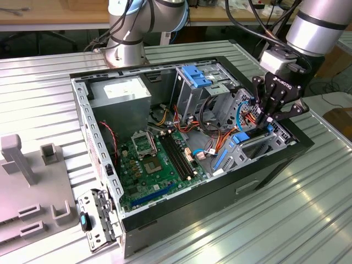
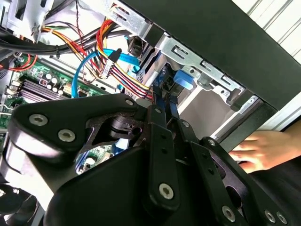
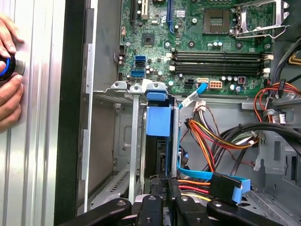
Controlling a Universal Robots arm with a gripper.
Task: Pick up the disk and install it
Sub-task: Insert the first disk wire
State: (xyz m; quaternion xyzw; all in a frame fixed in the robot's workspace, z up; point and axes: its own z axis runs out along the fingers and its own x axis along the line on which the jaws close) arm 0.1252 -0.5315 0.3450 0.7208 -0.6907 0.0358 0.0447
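My hand hangs at the right of the exterior view, a black matte linkage of flat bars and silver rivets, lowered into the drive bay of the open computer case. Its fingers are pressed together on a thin edge of the disk, which stands on edge inside the bare-metal drive cage. In the first wrist view, lower centre of the frame, I see the disk's smooth light-blue plastic carrier between the cage's folded steel walls, my dark finger links crowding the bottom edge. In the second wrist view, the blue tab sits near the frame's upper middle, beside stamped grey sheet metal.

Bundled red, yellow and orange wires and a flat blue ribbon cable loop just beside the cage. The green motherboard lies flat on the case floor, studded with dark slots. A person's hand holds a round black knob with a blue ring at the far left of the first wrist view.
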